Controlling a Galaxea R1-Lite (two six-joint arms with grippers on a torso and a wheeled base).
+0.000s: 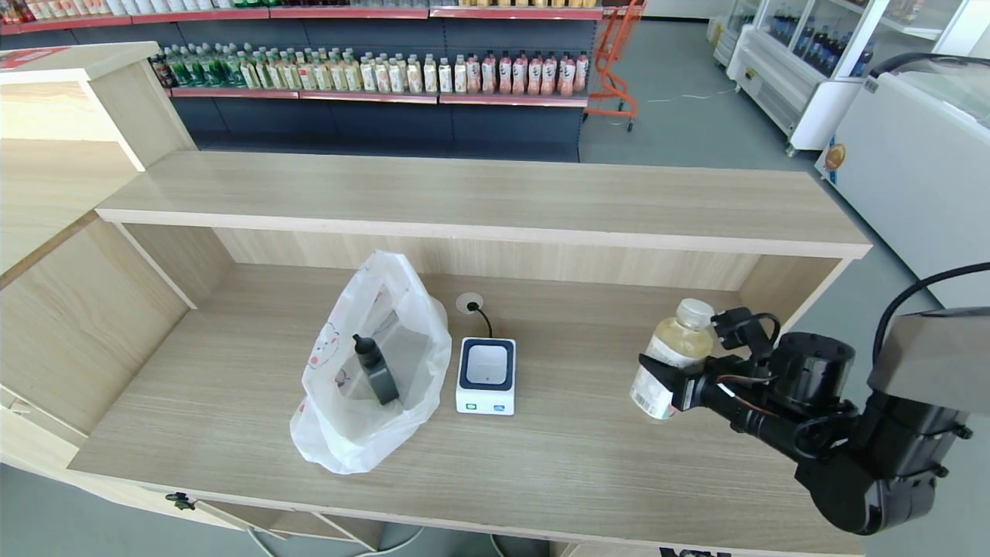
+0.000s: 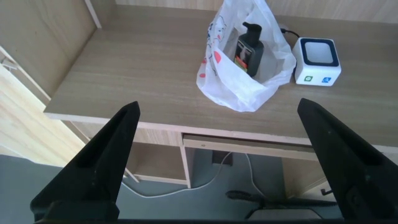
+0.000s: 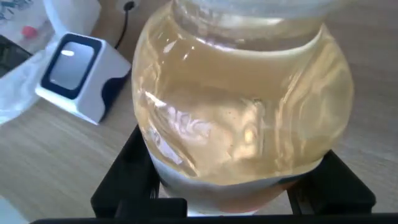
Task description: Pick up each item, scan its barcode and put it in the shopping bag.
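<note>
Head view: the right gripper (image 1: 696,356) is clamped on a tilted bottle (image 1: 670,362) of pale yellow drink, right of the scanner (image 1: 486,375) — the shopping bag (image 1: 363,441), dark pump bottle (image 1: 377,371) inside, sits just left of it. The left gripper (image 2: 217,112) gapes wide, holding nothing.

Shop: drink shelves (image 1: 371,73), checkout counter (image 1: 541,464)
</note>
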